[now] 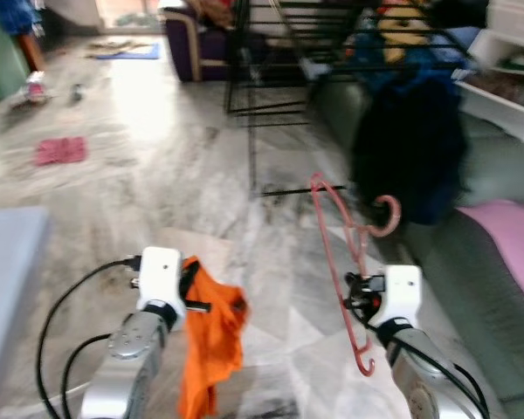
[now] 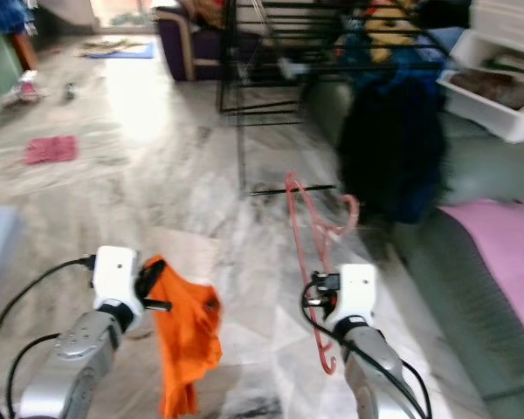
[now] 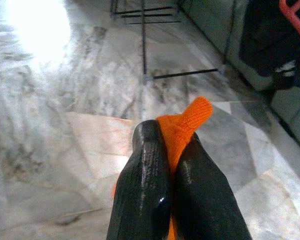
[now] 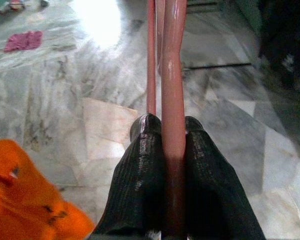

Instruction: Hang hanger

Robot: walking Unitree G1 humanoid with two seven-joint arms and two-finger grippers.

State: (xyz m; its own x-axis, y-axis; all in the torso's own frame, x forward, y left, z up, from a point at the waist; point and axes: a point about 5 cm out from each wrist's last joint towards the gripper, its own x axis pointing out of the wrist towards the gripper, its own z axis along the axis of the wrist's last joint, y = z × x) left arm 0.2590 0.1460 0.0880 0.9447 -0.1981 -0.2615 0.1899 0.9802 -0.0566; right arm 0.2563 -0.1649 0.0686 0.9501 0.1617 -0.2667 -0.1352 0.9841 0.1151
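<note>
My right gripper (image 4: 166, 131) is shut on a pink plastic hanger (image 1: 341, 253), held upright high over the marble floor, its hook (image 1: 386, 214) pointing toward the sofa. The hanger's bar runs between the black fingers (image 4: 142, 165) in the right wrist view. My left gripper (image 3: 169, 145) is shut on an orange cloth (image 1: 211, 336) that droops below it; a fold of the cloth (image 3: 187, 120) pokes out between the fingertips. A black wire drying rack (image 1: 271, 61) with clothes stands ahead, beyond both grippers.
A dark garment (image 1: 410, 157) hangs over the grey-green sofa (image 1: 489, 288) on the right, with a pink cushion (image 1: 511, 236) on it. A white shelf (image 1: 506, 87) stands at the far right, a red rag (image 1: 61, 150) lies on the floor at the left, and a grey surface (image 1: 4, 271) edges the near left.
</note>
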